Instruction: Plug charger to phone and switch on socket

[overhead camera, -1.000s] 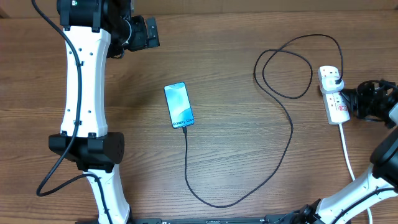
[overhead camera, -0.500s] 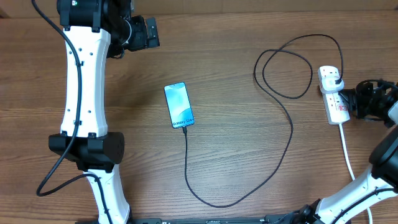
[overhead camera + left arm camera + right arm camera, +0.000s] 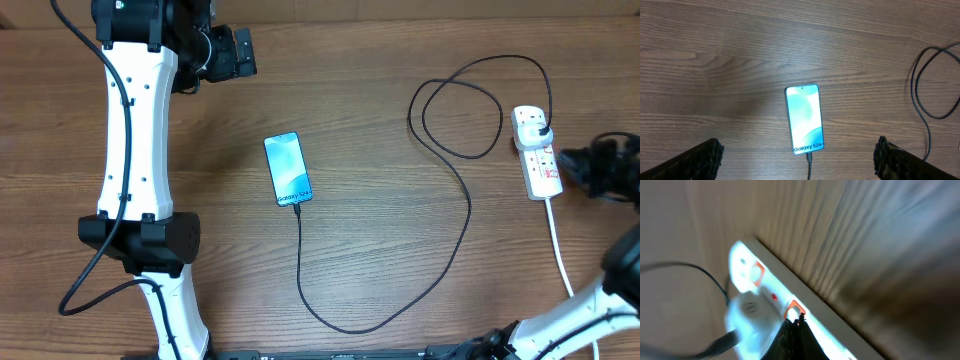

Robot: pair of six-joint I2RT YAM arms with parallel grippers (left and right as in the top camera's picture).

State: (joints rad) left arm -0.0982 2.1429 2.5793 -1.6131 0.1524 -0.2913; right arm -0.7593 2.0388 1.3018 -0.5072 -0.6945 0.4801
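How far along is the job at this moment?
Done: the cable is plugged into the lit phone, and its plug sits in the power strip. In hand: the right gripper, jaws together, is at a red-marked switch. Left: confirming the switch is on; the blurred wrist view cannot settle that.

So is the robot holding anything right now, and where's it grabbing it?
Nothing is held. The left gripper is open, clear of the phone. The right gripper is shut on nothing, its tip beside the power strip.
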